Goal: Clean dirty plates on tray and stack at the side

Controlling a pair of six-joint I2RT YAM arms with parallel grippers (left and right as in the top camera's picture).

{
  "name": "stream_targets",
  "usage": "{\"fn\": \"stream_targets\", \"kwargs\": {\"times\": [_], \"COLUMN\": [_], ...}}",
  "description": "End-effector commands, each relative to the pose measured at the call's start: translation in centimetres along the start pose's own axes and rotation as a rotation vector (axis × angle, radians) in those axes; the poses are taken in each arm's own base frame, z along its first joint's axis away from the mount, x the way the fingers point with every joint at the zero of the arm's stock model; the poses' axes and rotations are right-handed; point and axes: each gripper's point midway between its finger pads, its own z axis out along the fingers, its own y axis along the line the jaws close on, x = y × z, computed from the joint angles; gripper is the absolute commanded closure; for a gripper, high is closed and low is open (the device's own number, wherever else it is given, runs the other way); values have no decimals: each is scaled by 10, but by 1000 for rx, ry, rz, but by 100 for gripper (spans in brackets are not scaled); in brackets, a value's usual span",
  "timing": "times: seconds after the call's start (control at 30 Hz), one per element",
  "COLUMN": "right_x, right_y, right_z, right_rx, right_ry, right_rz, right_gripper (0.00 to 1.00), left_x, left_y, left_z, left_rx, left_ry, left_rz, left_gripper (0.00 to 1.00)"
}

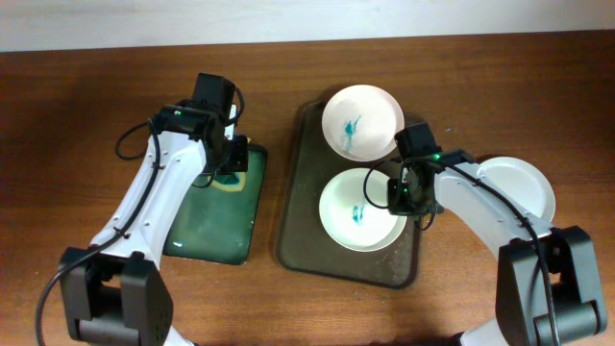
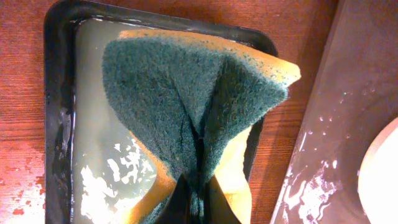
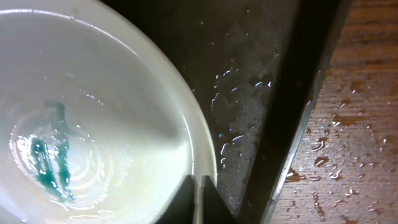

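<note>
Two white plates with teal stains sit on the dark tray point(image 1: 298, 216): a far plate point(image 1: 360, 121) and a near plate point(image 1: 357, 210). My right gripper point(image 1: 404, 195) is shut on the near plate's right rim point(image 3: 198, 168); its teal smear point(image 3: 46, 165) shows in the right wrist view. My left gripper point(image 1: 227, 165) is shut on a folded green and yellow sponge point(image 2: 193, 106), held over the small wet basin point(image 2: 59, 124), which also shows in the overhead view point(image 1: 197, 226).
A clean white plate point(image 1: 524, 185) lies on the table right of the tray, partly under my right arm. The tray's wet surface point(image 3: 249, 118) and its edge point(image 2: 336, 124) show in the wrist views. Water drops lie on the wood point(image 3: 354, 149).
</note>
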Motion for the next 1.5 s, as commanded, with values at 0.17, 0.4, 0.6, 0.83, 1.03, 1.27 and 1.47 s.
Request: {"fn": "stream_targets", "kwargs": {"times": [0.17, 0.4, 0.6, 0.83, 1.03, 1.27, 1.47], "right_x": [-4, -5, -16, 0, -6, -3, -3], "right_y": [2, 10, -13, -10, -2, -4, -4], "right_z": [-5, -3, -9, 11, 40, 44, 44], "right_rx": [-13, -56, -76, -332, -315, -306, -305], "right_ry": [-17, -15, -30, 47, 58, 72, 74], "right_rz": [5, 5, 17, -6, 66, 81, 82], "right_gripper": [96, 96, 71, 67, 96, 96, 96], "left_x": [-2, 35, 78, 69, 53, 131, 124], "left_y": [-60, -195, -220, -227, -235, -303, -321], "left_z": [-13, 20, 94, 91, 69, 123, 108], "left_rx": [246, 440, 382, 403, 391, 532, 588], "left_ry": [-21, 15, 191, 150, 121, 335, 250], "left_rz": [64, 210, 182, 220, 268, 313, 519], "left_gripper": [100, 100, 100, 100, 100, 100, 100]}}
